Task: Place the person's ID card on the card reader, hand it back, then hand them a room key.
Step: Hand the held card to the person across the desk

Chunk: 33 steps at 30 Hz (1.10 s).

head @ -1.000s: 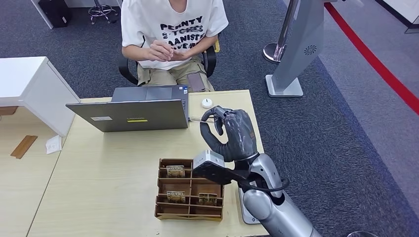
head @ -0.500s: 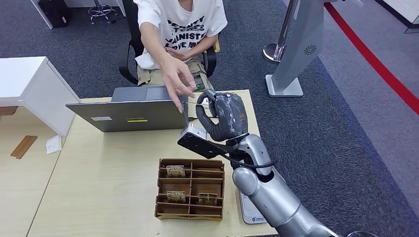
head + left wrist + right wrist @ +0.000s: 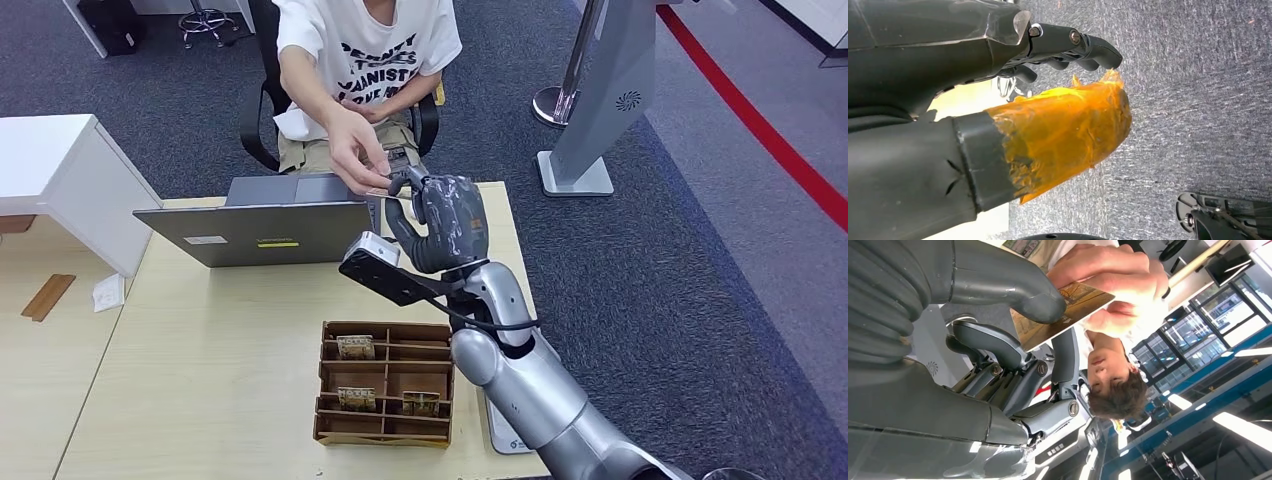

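Handover of a card across the desk, with the laptop (image 3: 262,232) as landmark. The right hand (image 3: 440,228) is raised just beyond the laptop's right corner, on the person's side of the table (image 3: 200,340). In the right wrist view its thumb (image 3: 1013,287) and a finger clamp the brown, printed card (image 3: 1063,310) between them, so this hand is grasping the card. The person's hand (image 3: 355,150) reaches over the laptop's far edge and meets the robot's fingertips; in the right wrist view the person's fingers (image 3: 1108,270) already lie on the card's free end. Whether this card is the ID card or a room key cannot be read from its face.

The left hand (image 3: 998,100) hangs over carpet, away from the desk, fingers loosely curled around nothing.

The wooden card tray (image 3: 385,385) sits nearer the robot than the laptop, with several cards standing in its compartments. The flat card reader (image 3: 505,420) lies just right of the tray, partly hidden under the right forearm.

Risks, as judged from this position:
- If the thumb lets go before the person's grip is firm, the card may drop onto the laptop or table.
- If the clamp holds while the person pulls, the card may bend or snap free.
- The wrist camera housing (image 3: 385,272) hangs close over the laptop's right corner; a careless withdrawal could strike it.
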{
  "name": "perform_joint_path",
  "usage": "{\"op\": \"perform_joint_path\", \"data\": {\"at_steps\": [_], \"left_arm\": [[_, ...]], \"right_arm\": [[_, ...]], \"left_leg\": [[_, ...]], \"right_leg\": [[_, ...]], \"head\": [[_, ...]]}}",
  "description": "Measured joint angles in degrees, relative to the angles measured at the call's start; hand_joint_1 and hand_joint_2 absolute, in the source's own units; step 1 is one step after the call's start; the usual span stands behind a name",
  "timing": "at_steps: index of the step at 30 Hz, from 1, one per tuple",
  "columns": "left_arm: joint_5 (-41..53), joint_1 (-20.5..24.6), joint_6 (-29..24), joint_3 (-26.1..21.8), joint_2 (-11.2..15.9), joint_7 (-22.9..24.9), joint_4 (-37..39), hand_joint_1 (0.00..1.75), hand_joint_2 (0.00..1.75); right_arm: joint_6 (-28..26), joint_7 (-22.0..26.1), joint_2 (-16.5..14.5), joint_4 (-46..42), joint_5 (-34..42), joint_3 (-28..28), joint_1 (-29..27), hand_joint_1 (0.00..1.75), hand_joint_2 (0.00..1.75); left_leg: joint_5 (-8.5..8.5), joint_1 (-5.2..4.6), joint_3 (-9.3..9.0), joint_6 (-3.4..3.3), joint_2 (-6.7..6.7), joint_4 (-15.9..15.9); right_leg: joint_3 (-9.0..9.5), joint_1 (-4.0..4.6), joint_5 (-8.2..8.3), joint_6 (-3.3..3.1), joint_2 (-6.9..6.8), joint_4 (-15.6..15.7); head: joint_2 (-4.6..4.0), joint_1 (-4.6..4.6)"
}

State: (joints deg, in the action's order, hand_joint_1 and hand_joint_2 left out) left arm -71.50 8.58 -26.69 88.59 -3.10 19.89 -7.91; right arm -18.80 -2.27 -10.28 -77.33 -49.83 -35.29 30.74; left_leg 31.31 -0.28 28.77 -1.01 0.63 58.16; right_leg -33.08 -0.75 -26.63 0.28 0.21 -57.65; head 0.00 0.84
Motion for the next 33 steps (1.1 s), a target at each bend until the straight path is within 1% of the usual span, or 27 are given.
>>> {"op": "perform_joint_path", "data": {"at_steps": [1, 2, 4, 5, 6, 9, 13, 17, 20, 24, 27, 30, 33], "left_arm": [[0.0, 0.02, -0.02, 0.0, -0.04, 0.0, 0.0, 0.0, 0.0], [-0.01, 0.03, -0.03, 0.0, -0.07, 0.0, 0.0, 0.0, 0.0], [-0.01, 0.05, -0.04, 0.0, -0.11, 0.0, 0.0, 0.0, 0.0], [-0.01, 0.06, -0.04, 0.0, -0.14, -0.01, 0.0, 0.0, 0.0], [-0.04, 0.07, -0.04, 0.0, -0.15, -0.01, 0.0, 0.0, 0.0], [-0.53, 0.09, -0.13, 0.0, -0.21, -0.19, 0.0, 0.0, 0.0], [-1.79, -0.04, -0.59, 0.0, -0.28, -0.86, 0.0, 0.0, 0.0], [-3.21, -0.33, -1.03, -0.03, -0.29, -1.32, 0.0, 0.0, 0.0], [-3.64, -0.46, -1.11, -0.05, -0.29, -1.32, 0.0, 0.0, 0.0], [-3.98, -0.47, -1.26, -0.08, -0.29, -1.31, 0.0, 0.0, 0.0], [-4.97, -0.5, -1.63, -0.14, -0.28, -1.23, 0.0, 0.0, 0.0], [-6.34, -0.59, -1.96, -0.42, -0.27, -0.97, 0.0, 0.0, 0.0], [-7.99, -0.74, -2.3, -1.26, -0.27, -0.62, 0.0, 0.0, 0.0]], "right_arm": [[0.0, 0.0, -0.18, 0.16, -0.02, -0.02, 0.01, 1.69, 1.75], [-0.01, 0.0, -0.32, 0.32, -0.02, -0.03, 0.02, 1.3, 1.75], [-0.02, 0.0, -0.53, 0.58, -0.02, -0.04, 0.04, 0.43, 1.75], [-0.01, 0.0, -0.61, 0.68, -0.02, -0.04, 0.04, 0.05, 1.75], [0.04, 0.02, -0.67, 0.73, 0.09, -0.05, 0.03, 0.0, 1.31], [0.83, 0.71, -0.74, 0.61, 2.48, -0.09, -0.18, 0.0, 0.0], [2.13, 2.87, -0.78, -1.2, 8.76, -0.13, -2.06, 0.0, 0.0], [1.84, 4.62, -0.73, -5.01, 13.66, -0.14, -5.79, 0.0, 0.0], [1.58, 5.19, -0.55, -7.54, 15.4, -0.14, -8.15, 0.0, 0.0], [1.37, 5.54, -0.38, -9.5, 16.55, -0.14, -9.56, 0.0, 0.0], [1.19, 6.61, -0.19, -11.46, 19.66, -0.1, -11.23, 0.0, 0.0], [1.04, 7.1, 0.53, -14.69, 22.76, -0.02, -14.0, 0.0, 0.0], [0.93, 6.18, 1.88, -18.45, 23.99, -0.01, -16.71, 0.0, 0.0]], "left_leg": [[0.0, 0.0, 0.0, 0.0, 0.0, 0.0], [0.0, 0.0, 0.0, 0.0, 0.0, 0.0], [0.0, 0.0, 0.0, 0.0, 0.0, 0.0], [0.0, 0.0, 0.0, 0.0, 0.0, 0.0], [0.0, 0.0, 0.0, 0.0, 0.0, 0.0], [0.0, 0.0, 0.0, 0.0, 0.0, 0.0], [0.0, 0.0, 0.0, 0.0, 0.01, 0.0], [0.01, 0.0, 0.0, 0.0, 0.01, 0.0], [0.01, 0.0, 0.02, 0.0, 0.0, 0.0], [0.01, -0.01, 0.0, 0.0, 0.0, 0.0], [0.0, -0.01, -0.01, 0.0, 0.0, 0.0], [0.01, -0.01, 0.01, 0.0, 0.01, 0.0], [0.02, -0.01, 0.03, 0.0, 0.01, 0.0]], "right_leg": [[0.0, 0.0, 0.0, 0.0, 0.0, 0.0], [0.0, 0.0, 0.0, 0.0, 0.0, 0.0], [0.0, 0.0, 0.0, 0.0, 0.0, 0.0], [0.0, 0.0, 0.0, 0.0, 0.0, 0.0], [0.0, 0.0, 0.0, 0.0, 0.0, 0.0], [0.0, 0.0, 0.0, 0.0, 0.0, 0.0], [0.0, 0.0, -0.01, 0.0, -0.01, 0.0], [-0.02, 0.0, -0.02, 0.01, 0.0, 0.01], [-0.02, 0.0, -0.02, 0.01, 0.0, 0.01], [-0.02, 0.0, -0.01, 0.01, 0.0, 0.01], [-0.02, 0.0, -0.01, 0.01, -0.01, 0.01], [-0.03, 0.0, -0.02, 0.01, -0.01, 0.01], [-0.03, 0.0, -0.03, 0.01, -0.01, 0.02]], "head": [[0.0, 0.01], [0.0, 0.0], [0.0, 0.01], [0.0, 0.01], [0.0, 0.01], [0.0, 0.01], [0.0, 0.01], [0.0, 0.0], [0.0, 0.0], [0.0, 0.01], [0.0, 0.01], [0.0, 0.0], [0.0, 0.01]]}}
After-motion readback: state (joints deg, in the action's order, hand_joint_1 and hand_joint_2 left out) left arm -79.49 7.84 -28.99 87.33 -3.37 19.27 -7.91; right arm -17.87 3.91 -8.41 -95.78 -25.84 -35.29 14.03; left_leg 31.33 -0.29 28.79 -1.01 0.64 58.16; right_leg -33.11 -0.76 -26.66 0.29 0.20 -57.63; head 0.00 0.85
